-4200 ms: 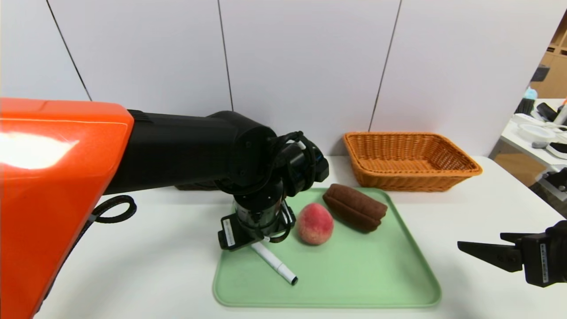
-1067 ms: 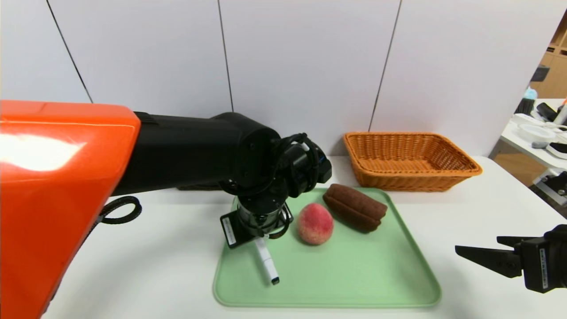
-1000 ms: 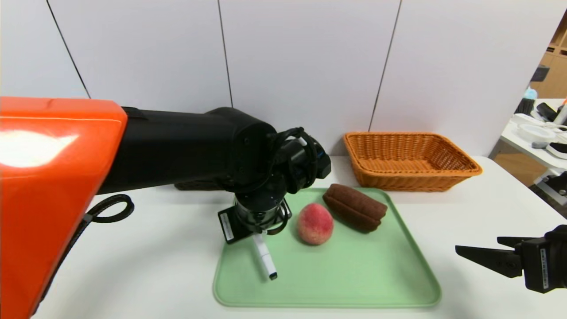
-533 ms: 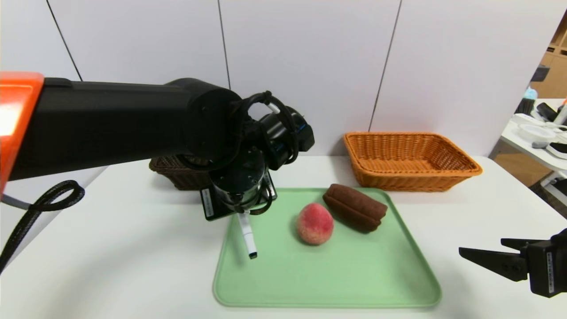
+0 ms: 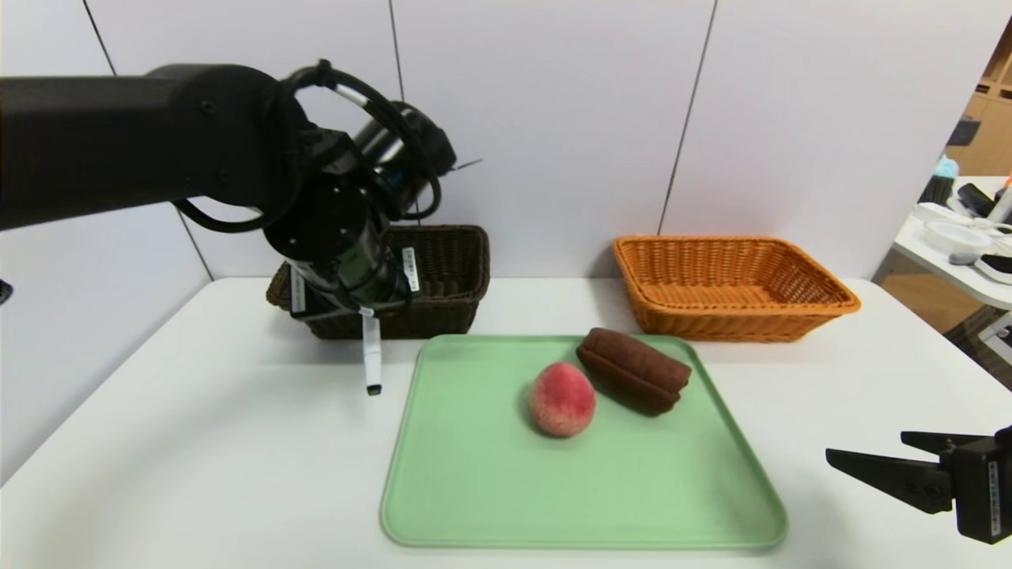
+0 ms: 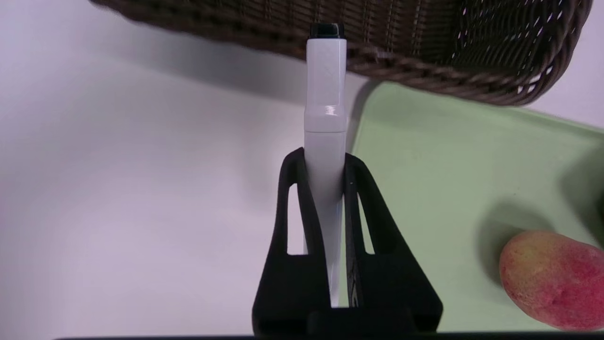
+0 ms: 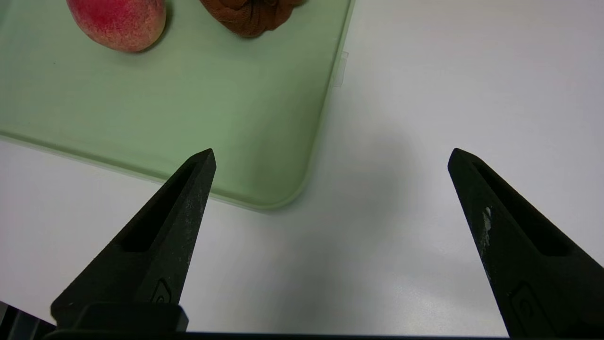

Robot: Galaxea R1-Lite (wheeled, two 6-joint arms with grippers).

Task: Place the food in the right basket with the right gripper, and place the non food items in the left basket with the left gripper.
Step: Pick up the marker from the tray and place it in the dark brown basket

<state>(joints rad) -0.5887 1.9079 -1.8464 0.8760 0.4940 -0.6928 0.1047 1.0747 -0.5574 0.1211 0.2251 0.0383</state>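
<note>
Clamped on the white marker (image 6: 324, 141), which hangs tip-down over the table (image 5: 198, 442), the left gripper (image 6: 325, 163) should carry it just ahead over the dark basket (image 5: 443, 269) rim before letting go, while the right gripper (image 7: 330, 156) waits spread wide, far off.

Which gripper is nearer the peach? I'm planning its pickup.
Left. The left gripper, shut on the marker, hangs beyond the tray's far-left corner; the right gripper waits open, farther off right of the peach.
</note>
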